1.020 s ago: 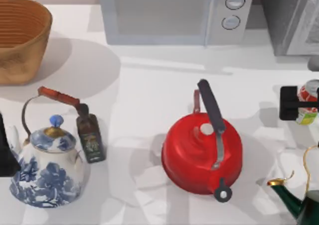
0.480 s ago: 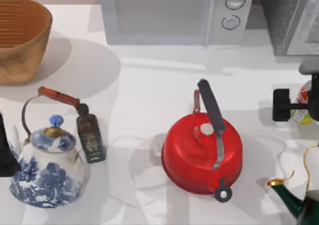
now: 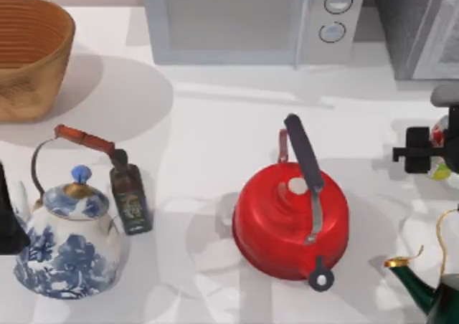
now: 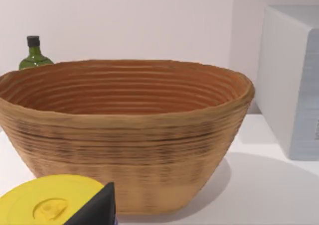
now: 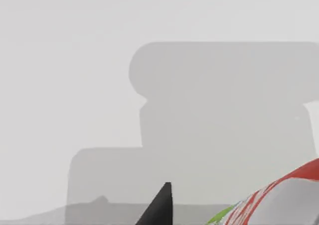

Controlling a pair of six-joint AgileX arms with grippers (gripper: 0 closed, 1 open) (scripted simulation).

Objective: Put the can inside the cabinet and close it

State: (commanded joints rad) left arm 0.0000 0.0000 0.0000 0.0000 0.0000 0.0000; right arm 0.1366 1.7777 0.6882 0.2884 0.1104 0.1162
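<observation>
The can [image 3: 438, 168], red and white above lime green, hangs at the table's right edge, largely covered by my right gripper [image 3: 429, 152], which is shut on it. In the right wrist view the can [image 5: 279, 202] lies beside one dark fingertip [image 5: 160, 207] over the white tabletop. The cabinet [image 3: 410, 23], a dark grey speckled box with a pale framed door panel [image 3: 446, 48], stands at the back right, behind the gripper. My left arm [image 3: 7, 220] is parked at the left edge.
A white microwave [image 3: 251, 19] stands at the back centre and a wicker basket [image 3: 29, 55] at the back left. A blue-and-white kettle [image 3: 68, 241], a brown bottle [image 3: 130, 198], a red kettle [image 3: 290, 220] and a green kettle [image 3: 434, 292] line the front.
My right gripper has turned and risen with the can, which now shows less past the black gripper body. A grey part of the arm has come in near the cabinet. The left arm is still.
</observation>
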